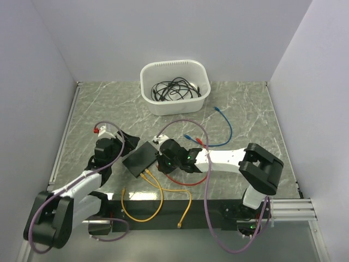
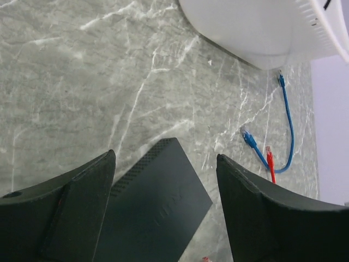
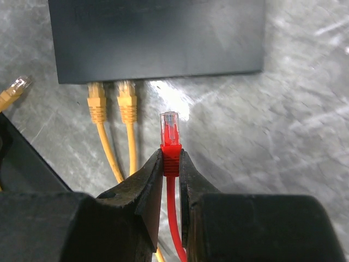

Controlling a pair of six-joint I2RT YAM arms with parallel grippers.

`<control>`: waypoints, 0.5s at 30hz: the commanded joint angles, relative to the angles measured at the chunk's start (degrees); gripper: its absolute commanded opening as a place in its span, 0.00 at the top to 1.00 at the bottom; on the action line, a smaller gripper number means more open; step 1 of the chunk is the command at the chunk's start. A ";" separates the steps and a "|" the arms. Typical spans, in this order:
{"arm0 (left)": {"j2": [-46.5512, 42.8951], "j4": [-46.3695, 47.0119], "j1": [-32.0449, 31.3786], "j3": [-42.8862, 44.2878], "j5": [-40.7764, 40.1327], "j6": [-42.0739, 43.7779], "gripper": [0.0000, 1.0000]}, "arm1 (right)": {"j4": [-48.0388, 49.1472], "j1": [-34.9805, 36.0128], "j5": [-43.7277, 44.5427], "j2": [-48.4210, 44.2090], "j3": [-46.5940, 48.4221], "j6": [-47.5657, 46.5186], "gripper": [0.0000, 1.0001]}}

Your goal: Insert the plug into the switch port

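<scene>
Right hand (image 3: 170, 158) pinching red plug (image 3: 169, 126), left hand (image 2: 166, 158) wide, yellow plugs (image 3: 112, 101) apparently seated in switch (image 3: 158, 38)

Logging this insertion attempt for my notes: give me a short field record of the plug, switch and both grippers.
red plug: clamped in right gripper, pointing at switch edge, not inserted
switch: two yellow plugs already in ports
left gripper: open, by switch's end
elsewhere: white tub, blue cable
</scene>
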 commanded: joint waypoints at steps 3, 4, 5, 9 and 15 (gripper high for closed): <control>7.02 12.00 4.09 -0.96 10.05 -2.50 0.22 | 0.59 2.22 3.43 3.21 4.37 -1.01 1.00; 7.82 13.23 4.35 -1.57 10.94 -2.94 0.23 | 0.51 2.22 3.60 3.56 4.81 -1.10 1.00; 8.52 15.07 4.79 -1.83 11.47 -3.12 0.23 | 0.50 2.40 3.61 3.83 4.90 -1.18 1.00; 11.86 17.98 5.06 -2.80 12.88 -3.47 0.24 | 0.33 2.49 3.96 5.50 5.87 -1.45 1.00; 16.78 22.81 5.15 -3.94 15.17 -4.35 0.26 | 0.33 2.58 4.92 7.34 7.54 -1.54 1.00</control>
